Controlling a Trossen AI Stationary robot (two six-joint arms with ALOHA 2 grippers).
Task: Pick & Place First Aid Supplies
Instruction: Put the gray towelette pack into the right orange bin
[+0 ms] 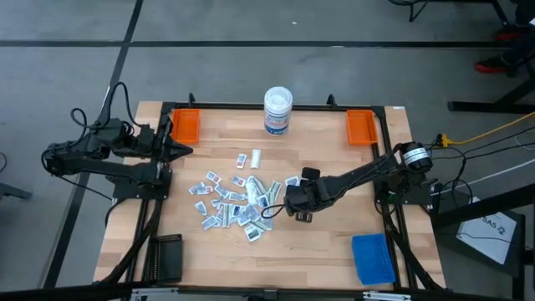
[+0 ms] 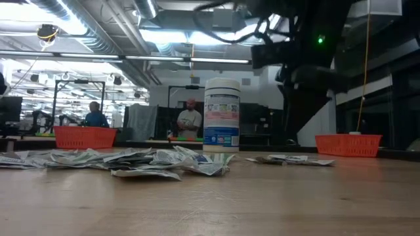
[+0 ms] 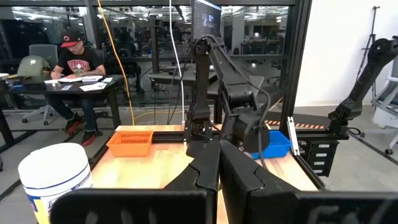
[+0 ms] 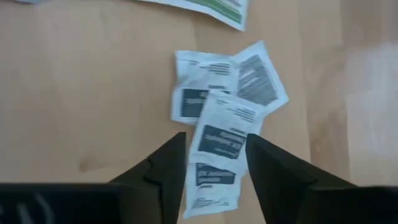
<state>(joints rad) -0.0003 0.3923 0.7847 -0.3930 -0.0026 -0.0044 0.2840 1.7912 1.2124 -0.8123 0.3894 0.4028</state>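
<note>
High view: packets (image 1: 230, 201) pretty much all piled mid-frame on surface (image 1: 318, 242), orange trays (image 1: 185, 125) up top look empty. Right claw (image 4: 214, 163) fingers apart over one packet, nothing gripped. Left claw (image 3: 217, 163) parked left, fingers together.

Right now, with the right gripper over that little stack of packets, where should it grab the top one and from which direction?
Probably straight down from above, pinching the top packet across its two long edges. It lies flat on the table between the open fingers of the right gripper, its long side running along them, overlapping the packet beneath. A shallow pinch at its middle should help avoid lifting the others.
</note>
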